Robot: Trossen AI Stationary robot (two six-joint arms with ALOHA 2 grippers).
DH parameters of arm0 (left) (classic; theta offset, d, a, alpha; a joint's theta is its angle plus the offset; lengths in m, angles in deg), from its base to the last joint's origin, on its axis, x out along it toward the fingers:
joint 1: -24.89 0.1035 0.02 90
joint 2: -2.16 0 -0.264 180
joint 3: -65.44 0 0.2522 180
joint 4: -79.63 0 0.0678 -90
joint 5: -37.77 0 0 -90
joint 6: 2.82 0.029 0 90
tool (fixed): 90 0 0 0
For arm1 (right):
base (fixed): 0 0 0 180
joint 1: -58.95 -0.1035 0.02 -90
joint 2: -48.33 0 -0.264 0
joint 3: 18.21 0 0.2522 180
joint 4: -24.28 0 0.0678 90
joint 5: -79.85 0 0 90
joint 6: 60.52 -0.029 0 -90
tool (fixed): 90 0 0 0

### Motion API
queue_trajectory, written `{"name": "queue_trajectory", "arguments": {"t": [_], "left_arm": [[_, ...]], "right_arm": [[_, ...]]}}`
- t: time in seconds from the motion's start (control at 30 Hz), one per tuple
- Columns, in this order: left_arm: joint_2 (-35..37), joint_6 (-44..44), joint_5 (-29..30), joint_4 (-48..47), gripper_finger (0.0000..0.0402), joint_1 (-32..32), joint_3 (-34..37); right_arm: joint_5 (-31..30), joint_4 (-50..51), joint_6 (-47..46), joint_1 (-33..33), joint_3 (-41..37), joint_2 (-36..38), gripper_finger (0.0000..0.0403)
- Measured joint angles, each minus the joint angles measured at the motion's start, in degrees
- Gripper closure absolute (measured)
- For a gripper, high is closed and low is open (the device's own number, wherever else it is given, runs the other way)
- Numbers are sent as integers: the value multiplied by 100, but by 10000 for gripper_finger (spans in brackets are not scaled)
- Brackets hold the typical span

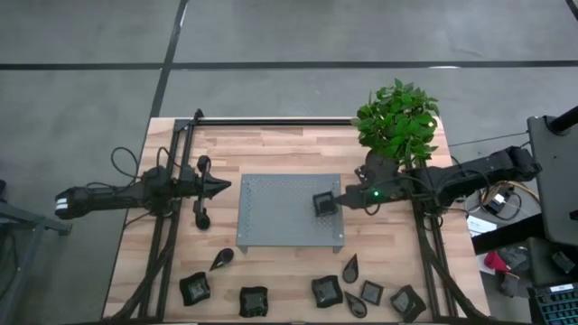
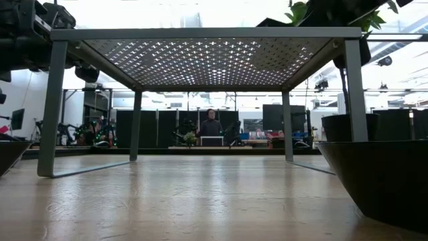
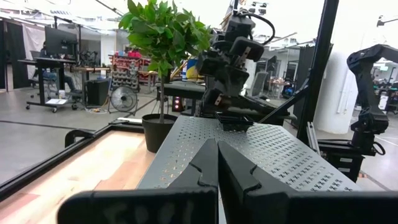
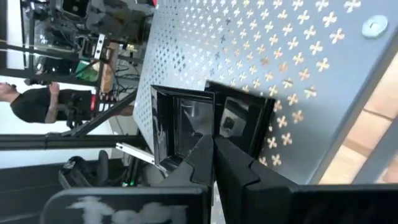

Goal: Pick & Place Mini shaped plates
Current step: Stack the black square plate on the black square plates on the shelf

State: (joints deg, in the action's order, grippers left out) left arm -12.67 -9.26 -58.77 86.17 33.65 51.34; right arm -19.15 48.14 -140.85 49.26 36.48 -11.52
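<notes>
The grey perforated tray stands on legs in the middle of the wooden table, and everything else is placed from it. At the tray's right edge, the right gripper has its fingers clamped on the rim of a square mini plate — the right wrist view shows that glossy dark plate against the perforated surface, with the pinched fingers meeting over its near wall. Off the tray's left edge, only a small gap from it, the left gripper points toward the tray with its fingers pressed together and nothing between them. The other mini shaped plates lie scattered on the table along the tray's front side — square, teardrop and wavy-edged ones, none touching the tray. The green plant in its dark pot stands just beyond the tray's far right corner.
</notes>
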Motion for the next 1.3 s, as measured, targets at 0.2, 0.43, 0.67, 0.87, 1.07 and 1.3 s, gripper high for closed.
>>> {"name": "queue_trajectory", "arguments": {"t": [0.2,0.43,0.67,0.87,1.07,1.3], "left_arm": [[0,0,1,0,401,0,0],[0,1,0,1,401,1,0],[0,1,0,0,401,0,0],[0,0,-1,0,401,2,0],[0,1,-1,1,401,1,0],[0,0,-1,2,401,1,0]], "right_arm": [[1,5,4,19,-2,-90,394],[-195,16,52,21,-7,-108,394],[-348,39,124,25,-9,-102,394],[-329,50,127,21,-9,-102,394],[-299,149,150,21,-9,-102,394],[-293,143,233,21,-9,-102,394]]}}
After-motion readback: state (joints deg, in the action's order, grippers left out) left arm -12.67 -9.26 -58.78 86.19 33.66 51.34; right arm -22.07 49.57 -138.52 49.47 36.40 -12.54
